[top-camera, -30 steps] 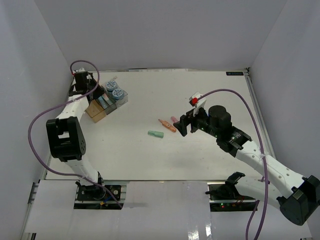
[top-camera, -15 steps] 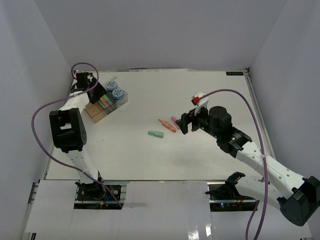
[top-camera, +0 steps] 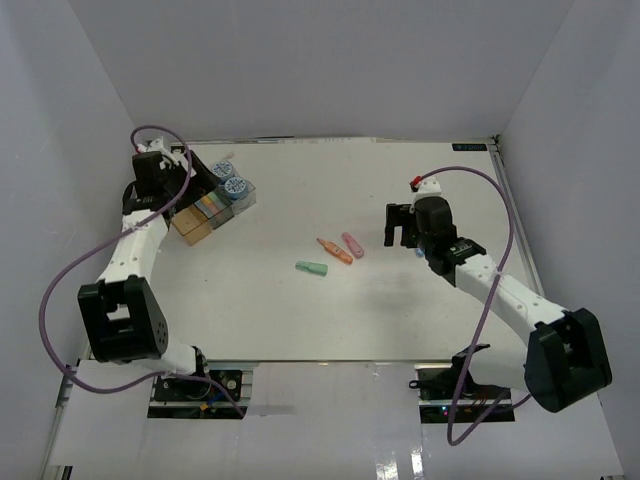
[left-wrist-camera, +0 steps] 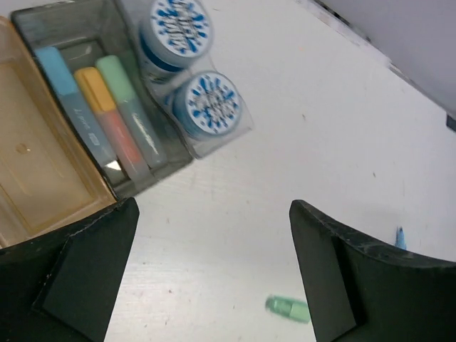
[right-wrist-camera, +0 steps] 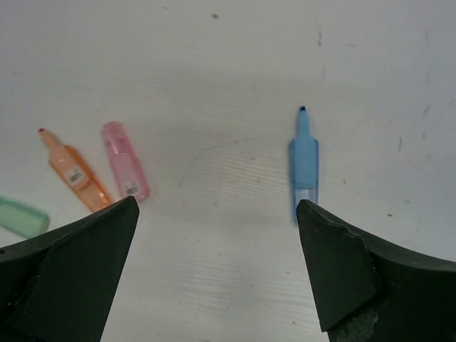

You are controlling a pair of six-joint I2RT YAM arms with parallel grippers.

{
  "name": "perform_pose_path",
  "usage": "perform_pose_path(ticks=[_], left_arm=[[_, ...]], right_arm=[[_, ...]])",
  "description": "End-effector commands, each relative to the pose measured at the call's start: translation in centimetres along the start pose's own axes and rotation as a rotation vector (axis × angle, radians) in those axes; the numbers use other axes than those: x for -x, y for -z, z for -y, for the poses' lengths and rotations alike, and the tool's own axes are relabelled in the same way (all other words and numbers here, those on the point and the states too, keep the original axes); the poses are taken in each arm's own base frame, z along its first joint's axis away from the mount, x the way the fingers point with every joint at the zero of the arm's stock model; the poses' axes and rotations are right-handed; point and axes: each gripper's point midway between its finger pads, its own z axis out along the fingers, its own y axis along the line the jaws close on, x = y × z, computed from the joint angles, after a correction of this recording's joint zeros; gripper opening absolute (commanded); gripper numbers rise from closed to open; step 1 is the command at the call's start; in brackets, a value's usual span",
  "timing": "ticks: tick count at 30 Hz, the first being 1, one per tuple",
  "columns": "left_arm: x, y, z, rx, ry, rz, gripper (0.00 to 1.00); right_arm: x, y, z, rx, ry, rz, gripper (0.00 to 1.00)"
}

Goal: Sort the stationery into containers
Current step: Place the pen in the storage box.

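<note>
Two open: left end effector, right end effector | white table | pale walls on three sides

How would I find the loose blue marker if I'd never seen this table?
Look at the white table, under the right arm's open tool. The blue marker lies there by itself. The pink marker and orange marker lie side by side further left, and it is the only blue one not in the bins.

Left gripper hung with jaws wide apart. The grey bin held blue, orange and green sticks side by side. Two rolls sat in the clear bin, tan bin adjoining. A loose green stick lay on the table.
</note>
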Motion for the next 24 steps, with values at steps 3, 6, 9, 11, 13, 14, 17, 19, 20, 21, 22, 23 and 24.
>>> perform_pose_path(ticks=[3, 6, 9, 11, 13, 14, 17, 19, 20, 21, 22, 23, 24], left_arm=[[-4.5, 4.3, 4.8, -0.246, -0.209, -0.019, 0.98], [-7.0, 5.7, 7.6, -0.336, -0.308, -0.023, 0.98], [-8.0, 6.7, 9.0, -0.373, -0.357, -0.016, 0.98], [-8.1, 6.9, 9.1, -0.376, -0.358, -0.007, 0.98], [-8.0, 7.0, 9.2, -0.370, -0.351, -0.001, 0.98], [-8.1, 7.0, 9.0, -0.366, -0.346, -0.003, 0.98], [-8.1, 6.9, 8.9, -0.354, -0.335, -0.004, 0.98], [-8.3, 6.7, 8.8, -0.350, -0.323, -0.014, 0.98], [-8.3, 6.6, 8.7, -0.346, -0.322, -0.017, 0.98], [-8.3, 6.5, 8.6, -0.343, -0.320, -0.019, 0.98], [-8.3, 6.4, 8.5, -0.334, -0.318, -0.020, 0.98], [-8.4, 6.4, 8.4, -0.333, -0.318, -0.022, 0.98], [-8.3, 6.3, 8.4, -0.329, -0.317, -0.020, 0.98]], right_arm=[[-3.8, -3.2, 5.2, -0.187, -0.134, -0.129, 0.95], [-5.3, -4.6, 6.7, -0.198, -0.178, -0.187, 0.90], [-6.2, -5.7, 7.2, -0.192, -0.184, -0.219, 0.86], [-6.4, -6.1, 6.7, -0.162, -0.178, -0.224, 0.80], [-6.5, -6.4, 5.8, -0.103, -0.165, -0.218, 0.77], [-6.5, -6.4, 5.4, -0.080, -0.159, -0.206, 0.75], [-5.8, -6.4, 4.0, -0.032, -0.110, -0.172, 0.76], [-5.3, -6.4, 2.6, 0.025, -0.080, -0.151, 0.76], [-5.1, -6.5, 1.5, 0.059, -0.044, -0.142, 0.75], [-4.5, -6.7, 0.7, 0.082, -0.024, -0.128, 0.75], [-4.4, -6.8, -0.1, 0.107, -0.003, -0.130, 0.75], [-4.4, -7.3, -1.3, 0.136, 0.043, -0.148, 0.75], [-5.2, -7.5, -1.7, 0.148, 0.065, -0.169, 0.75]])
